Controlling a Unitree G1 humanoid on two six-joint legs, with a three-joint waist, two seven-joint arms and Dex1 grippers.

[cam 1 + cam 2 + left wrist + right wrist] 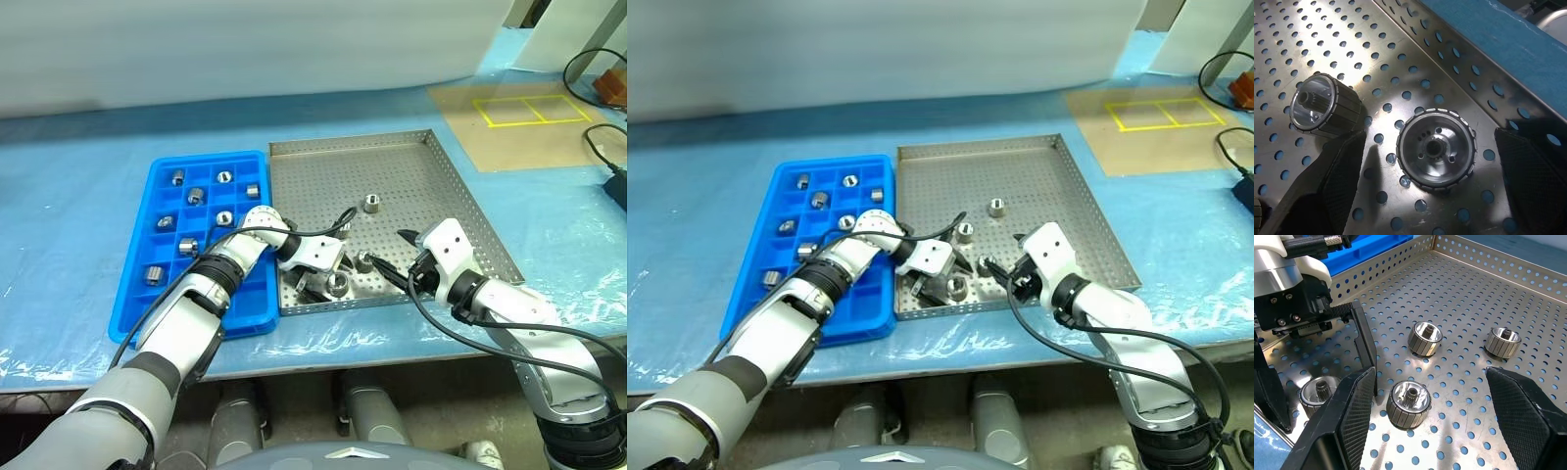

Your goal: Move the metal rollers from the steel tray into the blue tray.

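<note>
You've got the steel tray [441, 186] mid-table on the blue sheet, w/ the blue tray [157, 299] touching its left side. The right arm reaches over the steel tray's near edge, the left one over its left side.

Left gripper [328, 276] sits low at the near-left corner, fingers [1327, 191] spread wide, nothing gripped. One roller [1436, 149] stands on end between them, not touching either finger; a 2nd roller [1325, 111] lies just beside, outside one finger.

Right gripper [390, 257] hovers near the front rim, angled toward the left one, jaws part open & empty, w/ a roller [1409, 403] on the floor between its fingers [1349, 411].

Rollers: 4 left in the steel tray, 3 bunched near the grippers, 1 [372, 204] alone further back. Around 8 rollers [196, 196] already sit in blue tray compartments, far & middle rows.
</note>
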